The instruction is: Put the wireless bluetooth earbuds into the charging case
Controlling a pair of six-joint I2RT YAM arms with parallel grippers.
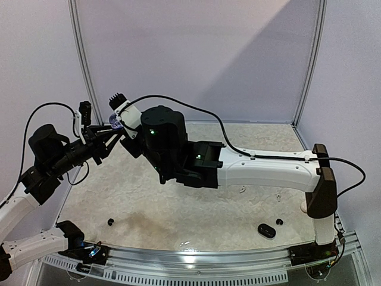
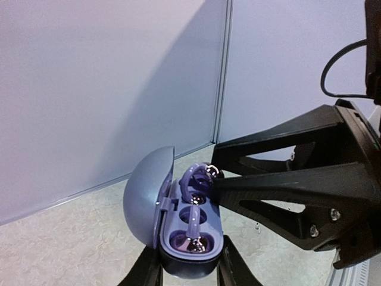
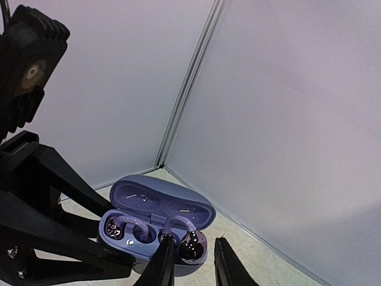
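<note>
My left gripper (image 1: pixel 107 136) is shut on the base of a purple charging case (image 2: pixel 178 241) and holds it in the air, lid (image 2: pixel 146 199) open. Two purple ear-hook earbuds lie in it. The near one (image 2: pixel 196 229) sits in its well. The far one (image 2: pixel 196 179) stands a little high, hook up. My right gripper (image 3: pixel 193 262) is slightly open and straddles that earbud (image 3: pixel 193 245): its left finger touches the hook's end, its right finger stands clear. The other earbud (image 3: pixel 122 226) is untouched. In the top view the case (image 1: pixel 115 123) is between both grippers.
On the table lie a small black bud (image 1: pixel 111 222) at the front left, another (image 1: pixel 280 221) at the front right, and a black oval case (image 1: pixel 266 230) beside it. The enclosure walls and corner post (image 3: pixel 184 101) are close behind the raised case.
</note>
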